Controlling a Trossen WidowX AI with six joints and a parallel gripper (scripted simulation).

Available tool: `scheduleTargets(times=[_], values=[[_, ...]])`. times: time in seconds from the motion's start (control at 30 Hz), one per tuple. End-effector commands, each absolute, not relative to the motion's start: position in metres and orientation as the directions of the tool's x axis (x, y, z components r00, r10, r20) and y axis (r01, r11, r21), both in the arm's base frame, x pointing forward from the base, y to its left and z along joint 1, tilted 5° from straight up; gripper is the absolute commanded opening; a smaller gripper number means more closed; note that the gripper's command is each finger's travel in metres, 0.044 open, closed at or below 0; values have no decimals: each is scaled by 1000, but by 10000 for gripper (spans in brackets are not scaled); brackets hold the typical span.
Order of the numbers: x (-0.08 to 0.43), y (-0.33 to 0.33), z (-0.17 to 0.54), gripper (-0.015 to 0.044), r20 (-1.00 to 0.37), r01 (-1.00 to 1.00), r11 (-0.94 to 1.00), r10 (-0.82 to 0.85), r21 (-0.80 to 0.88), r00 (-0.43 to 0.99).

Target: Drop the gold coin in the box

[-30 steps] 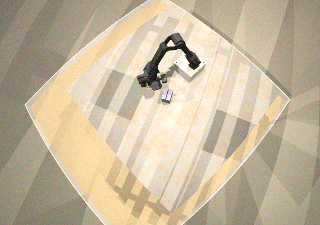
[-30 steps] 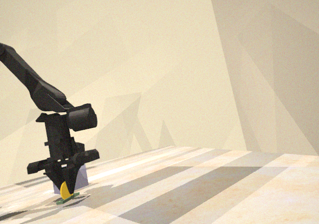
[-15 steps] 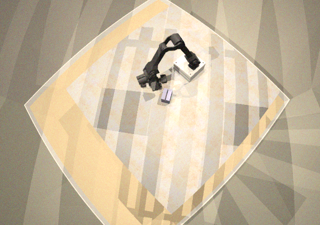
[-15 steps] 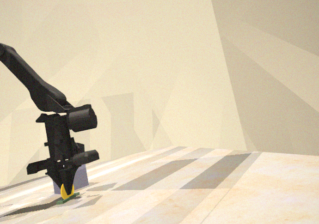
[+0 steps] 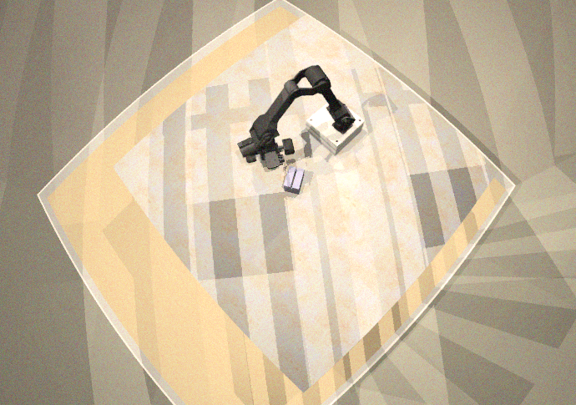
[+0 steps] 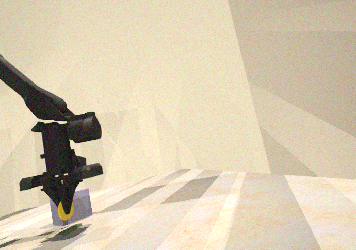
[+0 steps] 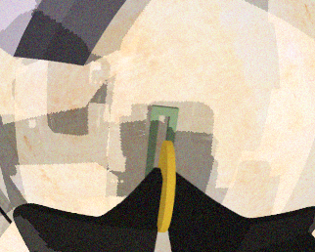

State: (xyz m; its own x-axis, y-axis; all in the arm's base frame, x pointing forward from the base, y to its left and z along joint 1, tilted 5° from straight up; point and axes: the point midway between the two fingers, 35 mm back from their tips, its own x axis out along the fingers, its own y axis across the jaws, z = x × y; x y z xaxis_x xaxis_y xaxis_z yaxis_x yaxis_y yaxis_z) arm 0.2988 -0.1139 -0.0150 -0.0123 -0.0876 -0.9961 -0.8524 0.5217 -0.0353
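Right now I am watching the claw (image 6: 65,210) pinching the gold coin (image 6: 64,213), its two dark fingers pressed together on the disc. From the exterior view only the coin's lower arc is showing below the fingertips; the upper part is hiding behind them. The coin is hanging clear above the dark-green holder (image 6: 68,231), which is lying flat on the tabletop (image 6: 229,213) as a thin, blurry sliver.

Through the wrist camera I am seeing the coin (image 7: 165,187) edge-on, a narrow yellow strip running up between the black fingers, with the holder (image 7: 161,129) showing beyond it as a green frame. A corner of the grey box (image 7: 28,4) is getting cut off at that view's upper left.

From the exterior view the box (image 6: 81,204) is standing just behind the claw, partly covered by it. From the top view the box (image 5: 294,179) is sitting near the claw (image 5: 273,157), its slot appearing as a faint dark line, and I am failing to make out coin or holder there.
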Motion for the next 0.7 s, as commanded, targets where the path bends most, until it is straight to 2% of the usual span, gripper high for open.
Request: scheduleTargets(times=[0.0, 0.67], values=[[303, -114, 1, 0, -996, -850, 525, -90, -50, 3], [300, -108, 49, 0, -996, -850, 525, -90, -50, 3]])
